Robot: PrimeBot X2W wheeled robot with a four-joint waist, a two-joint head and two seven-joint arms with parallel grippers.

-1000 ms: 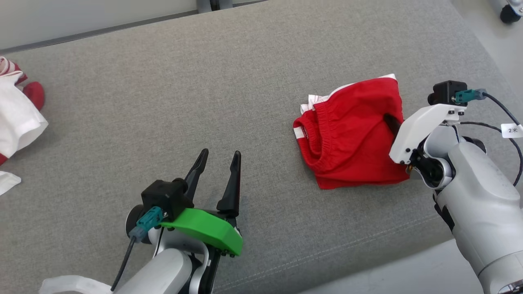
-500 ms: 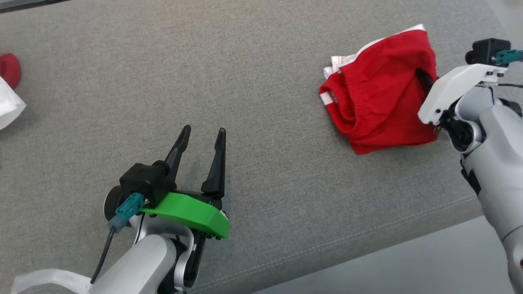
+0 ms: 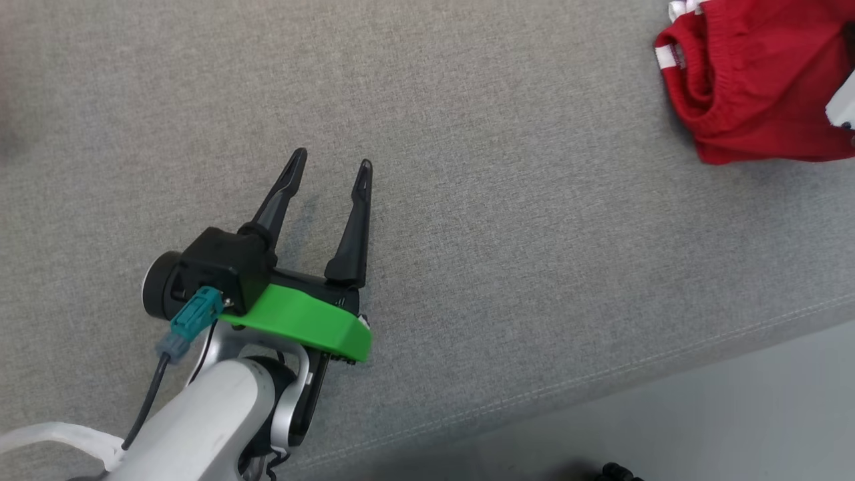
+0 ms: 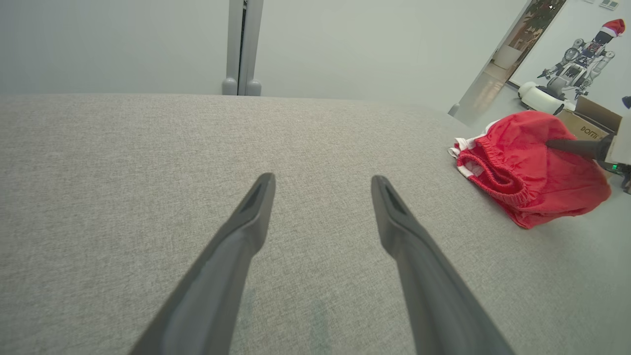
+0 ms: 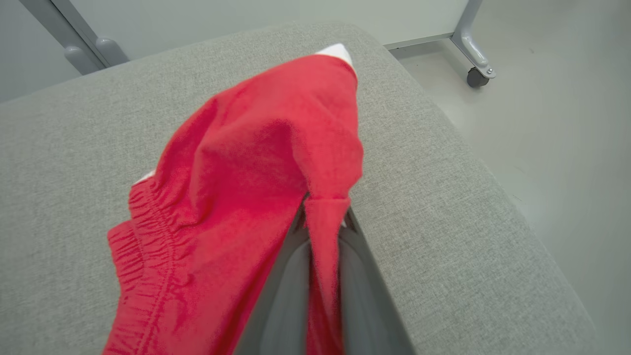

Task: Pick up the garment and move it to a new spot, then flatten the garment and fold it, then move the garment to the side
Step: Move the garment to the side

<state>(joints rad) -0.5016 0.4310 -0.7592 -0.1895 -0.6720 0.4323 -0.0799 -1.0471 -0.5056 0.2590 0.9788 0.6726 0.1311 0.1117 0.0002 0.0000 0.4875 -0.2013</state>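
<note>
Jaws of the right gripper (image 5: pixel 325 207) are pinched tight on a fold of the red garment (image 5: pixel 236 172), which sits bunched near the grey table's (image 3: pixel 467 100) right end. Left gripper (image 3: pixel 332 160) jaws stand spread and empty above the table's front part.

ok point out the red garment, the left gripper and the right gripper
red garment (image 5: pixel 241 153): right wrist view, middle of the cloth
left gripper (image 3: pixel 332 157): head view, between open fingertips
right gripper (image 5: pixel 325 209): right wrist view, between fingertips pinching cloth
</note>
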